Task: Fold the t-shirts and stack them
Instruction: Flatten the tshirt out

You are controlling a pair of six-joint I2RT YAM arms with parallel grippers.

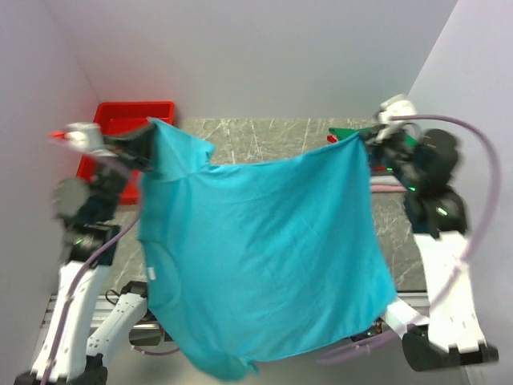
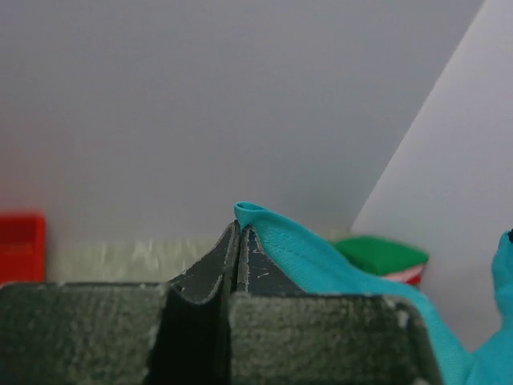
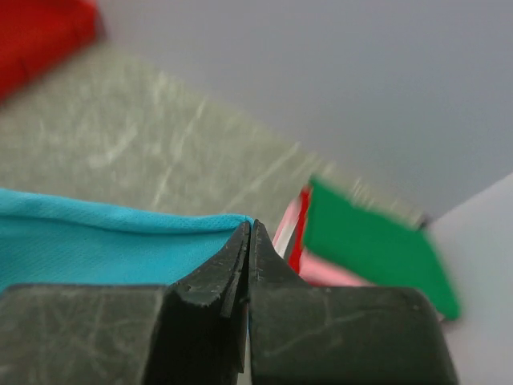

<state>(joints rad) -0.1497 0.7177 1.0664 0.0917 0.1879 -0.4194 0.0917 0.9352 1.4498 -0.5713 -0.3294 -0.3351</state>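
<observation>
One teal t-shirt (image 1: 264, 257) fills most of the overhead view, stretched in the air between both arms, its lower edge sagging toward the arm bases. Judgement: it is held high by two top corners so the cloth hangs flat before being laid down for folding.

Table (image 1: 256, 136): bare grey surface visible beyond the shirt, presumably the folding area.

Red tray (image 1: 132, 112): far left corner, behind the left arm.

Folded stack (image 3: 369, 241): far right on the table, green on top, pink and red layers beneath; likely the destination.

Left gripper (image 2: 239, 233): jaws together, pinching the teal sleeve.

Right gripper (image 3: 248, 233): jaws together, clamped on the opposite teal edge.
</observation>
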